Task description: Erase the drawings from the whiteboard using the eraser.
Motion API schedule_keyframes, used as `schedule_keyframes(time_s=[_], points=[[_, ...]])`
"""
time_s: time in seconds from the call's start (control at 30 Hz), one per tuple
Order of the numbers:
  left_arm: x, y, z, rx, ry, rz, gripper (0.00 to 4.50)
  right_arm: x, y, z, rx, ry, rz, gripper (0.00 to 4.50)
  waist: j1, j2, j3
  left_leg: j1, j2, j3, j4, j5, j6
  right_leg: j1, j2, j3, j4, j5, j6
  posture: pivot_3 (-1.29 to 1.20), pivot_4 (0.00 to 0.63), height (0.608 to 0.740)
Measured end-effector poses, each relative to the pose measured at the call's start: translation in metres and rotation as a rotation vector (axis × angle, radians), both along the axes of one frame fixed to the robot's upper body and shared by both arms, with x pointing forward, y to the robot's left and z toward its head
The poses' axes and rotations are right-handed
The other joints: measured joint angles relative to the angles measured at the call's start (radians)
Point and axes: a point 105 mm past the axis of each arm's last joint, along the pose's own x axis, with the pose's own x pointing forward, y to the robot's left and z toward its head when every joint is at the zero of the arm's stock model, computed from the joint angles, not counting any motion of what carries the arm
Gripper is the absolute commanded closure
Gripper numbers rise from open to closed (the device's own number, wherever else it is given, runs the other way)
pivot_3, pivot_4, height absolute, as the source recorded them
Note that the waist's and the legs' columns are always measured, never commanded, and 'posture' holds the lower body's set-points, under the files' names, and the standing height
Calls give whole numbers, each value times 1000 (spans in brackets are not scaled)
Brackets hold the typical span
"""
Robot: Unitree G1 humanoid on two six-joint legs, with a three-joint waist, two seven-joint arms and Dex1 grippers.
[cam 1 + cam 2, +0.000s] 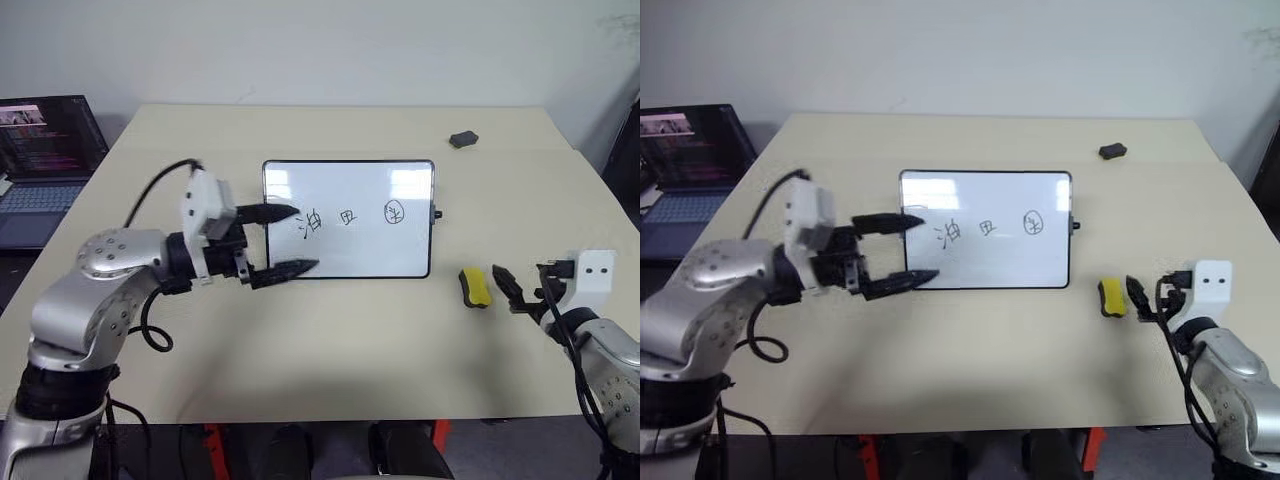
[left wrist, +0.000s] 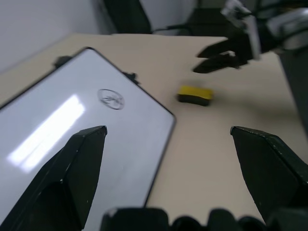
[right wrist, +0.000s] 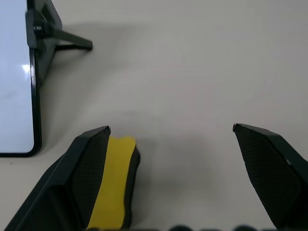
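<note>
The eraser lies flat on the surface, yellow top up on its dark base, just off the right short side of the whiteboard and near that board's lower right corner. Its long axis runs roughly front to back from the robot, about parallel to the board's short edge.

The right pincer is the nearer one by far. It sits low, just to the right of the eraser, tips pointing toward it, with its two black fingers spread wide and nothing between them. In the right wrist view the yellow block shows beside one finger, on the board's side, not centred in the gap. So I'd judge the coming grasp turns on a small sideways shift toward the board, to bring the eraser between the fingers with its narrow width across them.

The left pincer is well away from the eraser, hovering over the board's left end, pointing to the right, fingers also apart and empty. One tip is above the white face close to the first of the drawings, the other at the board's near edge. All three marks are unwiped, so the erasing itself has not begun.
</note>
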Motion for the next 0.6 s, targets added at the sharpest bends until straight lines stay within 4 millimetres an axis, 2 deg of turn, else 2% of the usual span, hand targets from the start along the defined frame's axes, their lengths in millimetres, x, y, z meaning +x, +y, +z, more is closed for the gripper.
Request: schedule_keyframes(time_s=[0.3,0.6], points=[[-5,-22,-19,60,40,-168,0,10,23,-8,-3,64,-61,39,5,0,0,-2,0,0,0,0,0,-1,0,0,-1,0,0,0,150,740],[-7,-26,-24,76,36,-199,0,23,17,-17,-51,81,-112,39,5,0,0,-2,0,0,0,0,0,-2,0,0,-1,0,0,0,150,740]])
